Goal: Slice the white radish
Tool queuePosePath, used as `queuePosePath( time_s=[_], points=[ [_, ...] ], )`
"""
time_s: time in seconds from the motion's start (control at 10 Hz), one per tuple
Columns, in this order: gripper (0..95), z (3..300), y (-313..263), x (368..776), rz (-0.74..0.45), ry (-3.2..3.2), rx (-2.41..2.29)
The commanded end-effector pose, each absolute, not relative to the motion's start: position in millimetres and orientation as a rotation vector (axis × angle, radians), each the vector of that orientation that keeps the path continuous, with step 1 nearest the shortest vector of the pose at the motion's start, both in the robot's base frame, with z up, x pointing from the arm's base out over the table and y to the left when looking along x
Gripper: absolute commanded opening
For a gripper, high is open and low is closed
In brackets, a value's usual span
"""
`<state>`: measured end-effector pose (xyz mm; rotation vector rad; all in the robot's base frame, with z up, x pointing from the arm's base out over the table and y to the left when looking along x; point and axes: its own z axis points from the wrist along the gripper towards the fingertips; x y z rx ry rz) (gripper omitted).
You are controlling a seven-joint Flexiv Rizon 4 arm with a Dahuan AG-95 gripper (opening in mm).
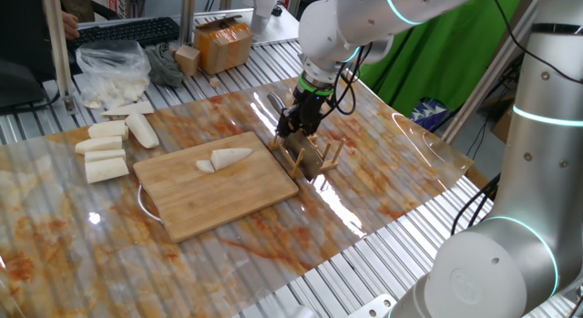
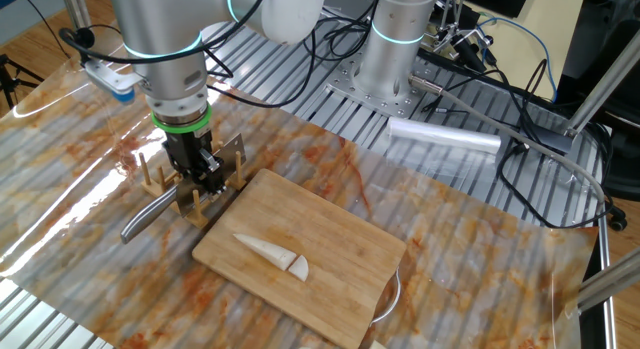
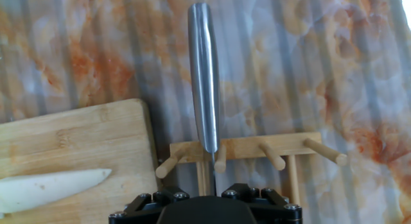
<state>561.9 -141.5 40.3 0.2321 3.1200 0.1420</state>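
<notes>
Pale tapered white radish [image 1: 225,159] lying on bamboo cutting board [image 1: 219,183], black gripper [image 2: 203,172] part-open around steel knife [image 3: 203,83] racked in wooden peg stand [image 3: 257,150]; possibly toppling if snagged lifting.

My hand [image 1: 293,128] hangs over the peg rack [image 1: 314,159] and knife [image 2: 150,213]; the cutting board [image 1: 219,183] at nine o'clock lies open.

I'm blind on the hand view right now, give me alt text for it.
A knife with a steel handle stands in a wooden peg rack, seen from straight above, its handle running up the frame over the marbled table. The gripper sits at the bottom edge around the blade slot. At lower left, the white radish lies on the bamboo cutting board.
</notes>
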Motion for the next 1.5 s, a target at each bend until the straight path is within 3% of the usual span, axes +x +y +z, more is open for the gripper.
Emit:
queuePosePath(
  time_s=[0.1,1.5],
  points=[
    [57.0,41.2,-141.1,561.6,0.132,3.135,0.243],
    [57.0,41.2,-141.1,561.6,0.115,3.192,0.314]
  ],
)
